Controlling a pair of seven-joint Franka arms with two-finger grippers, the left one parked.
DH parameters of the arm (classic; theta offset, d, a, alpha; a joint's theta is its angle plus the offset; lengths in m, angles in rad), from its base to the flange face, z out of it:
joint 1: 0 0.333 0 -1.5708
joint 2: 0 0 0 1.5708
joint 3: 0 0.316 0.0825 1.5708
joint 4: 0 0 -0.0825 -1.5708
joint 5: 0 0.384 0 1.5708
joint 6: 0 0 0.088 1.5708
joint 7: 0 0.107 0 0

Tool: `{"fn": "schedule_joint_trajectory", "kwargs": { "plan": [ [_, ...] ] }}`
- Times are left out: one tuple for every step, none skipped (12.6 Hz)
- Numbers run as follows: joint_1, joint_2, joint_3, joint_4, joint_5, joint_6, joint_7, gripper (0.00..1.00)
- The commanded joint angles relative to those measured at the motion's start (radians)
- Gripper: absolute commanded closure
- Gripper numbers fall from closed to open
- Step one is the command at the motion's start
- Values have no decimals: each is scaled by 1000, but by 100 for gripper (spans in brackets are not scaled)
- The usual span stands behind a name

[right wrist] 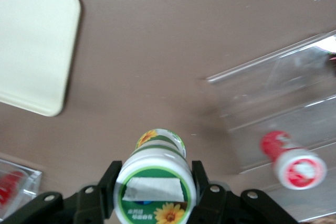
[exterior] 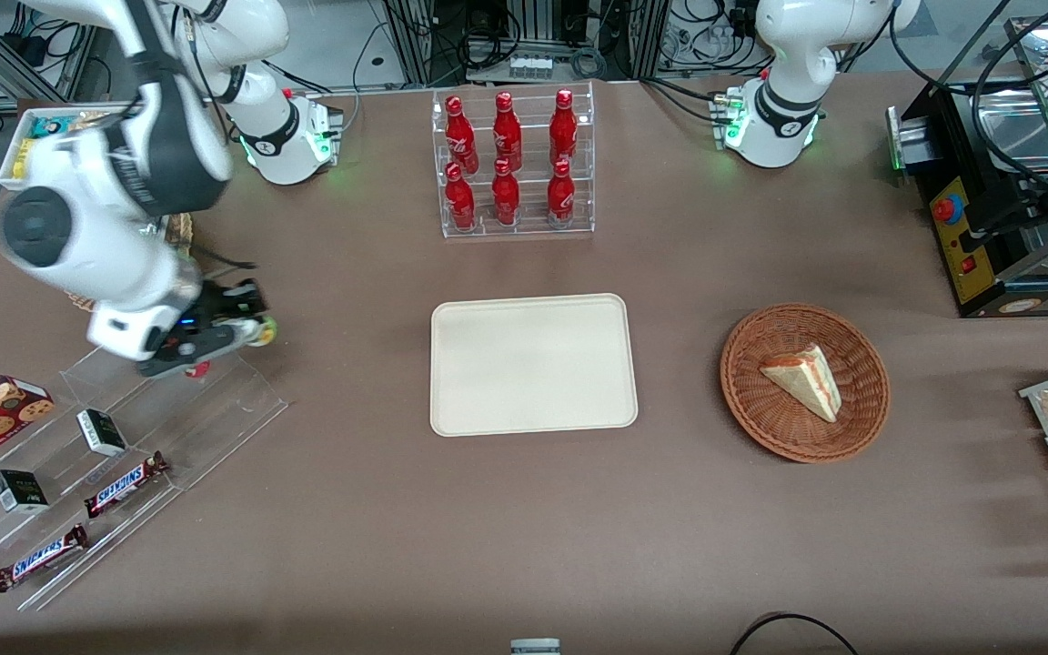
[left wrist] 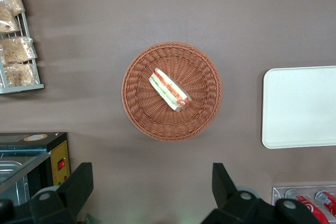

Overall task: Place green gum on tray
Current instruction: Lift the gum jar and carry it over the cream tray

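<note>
Green gum [right wrist: 154, 188] clamped between jaws of gripper [exterior: 246, 329], mid-left of front frame; tray [exterior: 533, 364] lies at frame centre, well apart.

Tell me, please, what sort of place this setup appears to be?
Probably a robotics lab staged as a snack counter: a clear rack of red soda bottles, tiered acrylic shelves with Snickers bars, and a sandwich in a wicker basket. The gripper, above the table beside those shelves, holds the green gum, away from the tray.
</note>
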Motion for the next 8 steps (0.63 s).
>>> {"fn": "schedule_joint_trajectory", "kwargs": {
  "plan": [
    [123, 42, -12, 32, 39, 16, 210, 100],
    [166, 56, -12, 35, 49, 41, 283, 100],
    [214, 75, -12, 41, 52, 70, 367, 100],
    [250, 100, -10, 56, 52, 94, 436, 100],
    [292, 131, -12, 73, 52, 119, 511, 100],
    [333, 164, -12, 94, 52, 146, 580, 100],
    [361, 200, -12, 120, 52, 169, 642, 100],
    [386, 238, -12, 156, 52, 191, 700, 100]
  ]
}}
